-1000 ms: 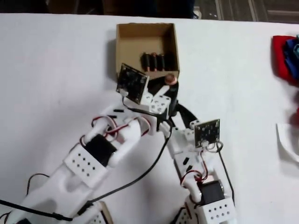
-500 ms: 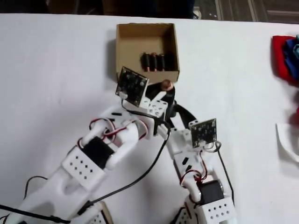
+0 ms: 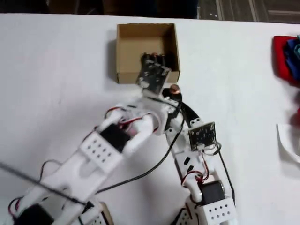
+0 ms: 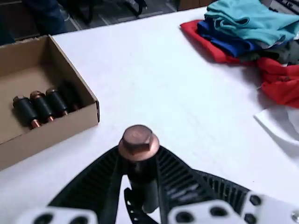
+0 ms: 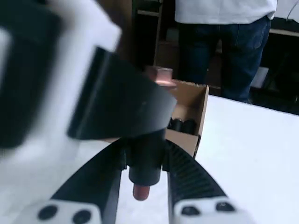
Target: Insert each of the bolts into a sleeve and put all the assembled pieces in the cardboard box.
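The white desk, not the brown cardboard box, may catch the drop if the left fingers and right fingers open now; both pairs squeeze the black sleeve with the copper bolt in it, between them, just outside the box's near wall.

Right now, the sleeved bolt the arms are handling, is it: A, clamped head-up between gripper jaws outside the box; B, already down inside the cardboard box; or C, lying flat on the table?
A: the sleeved bolt stands head-up in the left gripper, outside the cardboard box.
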`<action>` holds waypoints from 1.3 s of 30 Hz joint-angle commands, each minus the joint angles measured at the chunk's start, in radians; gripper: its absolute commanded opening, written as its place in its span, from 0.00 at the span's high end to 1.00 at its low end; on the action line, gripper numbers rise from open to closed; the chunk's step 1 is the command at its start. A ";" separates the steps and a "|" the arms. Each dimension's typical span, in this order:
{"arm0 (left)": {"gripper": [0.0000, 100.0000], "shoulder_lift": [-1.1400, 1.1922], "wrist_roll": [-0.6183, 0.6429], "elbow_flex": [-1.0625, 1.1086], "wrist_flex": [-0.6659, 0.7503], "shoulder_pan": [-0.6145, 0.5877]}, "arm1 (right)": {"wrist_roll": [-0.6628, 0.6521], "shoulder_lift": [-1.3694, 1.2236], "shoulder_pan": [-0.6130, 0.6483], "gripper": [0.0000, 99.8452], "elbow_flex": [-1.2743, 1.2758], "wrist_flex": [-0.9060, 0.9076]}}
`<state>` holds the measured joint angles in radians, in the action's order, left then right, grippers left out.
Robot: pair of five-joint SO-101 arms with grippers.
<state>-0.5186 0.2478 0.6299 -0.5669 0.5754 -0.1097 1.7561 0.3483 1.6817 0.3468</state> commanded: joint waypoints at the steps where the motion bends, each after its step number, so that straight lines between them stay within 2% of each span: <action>1: 0.98 0.011 0.006 -0.110 -0.066 -0.005 | -0.011 0.007 0.001 0.98 0.006 -0.028; 4: 0.97 0.011 0.002 -0.145 -0.123 -0.006 | -0.011 0.007 0.001 0.98 0.008 -0.028; 10: 0.83 0.011 0.006 -0.150 -0.204 -0.006 | -0.011 0.007 0.001 0.98 0.008 -0.028; 17: 0.84 0.009 0.000 -0.171 -0.229 -0.080 | -0.011 0.004 0.001 0.98 0.011 -0.027; 21: 0.83 0.009 0.000 -0.280 -0.356 -0.135 | -0.011 0.001 0.001 0.98 0.011 -0.027; 28: 0.83 0.009 -0.002 -0.496 -0.617 -0.146 | -0.005 -0.002 -0.002 0.98 0.011 -0.015; 32: 0.83 0.011 -0.048 -0.553 -0.749 -0.279 | -0.002 -0.001 -0.035 0.98 0.009 0.053; 36: 0.83 0.020 -0.281 -0.456 -0.763 -0.505 | -0.002 -0.002 -0.127 0.98 -0.086 0.048; 39: 0.83 0.018 -0.388 -0.298 -0.715 -0.667 | -0.003 -0.007 -0.127 0.98 -0.175 0.058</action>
<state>-0.4971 -0.0453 0.2309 -1.3188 0.0583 -0.1112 1.7530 0.2302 1.6249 0.4020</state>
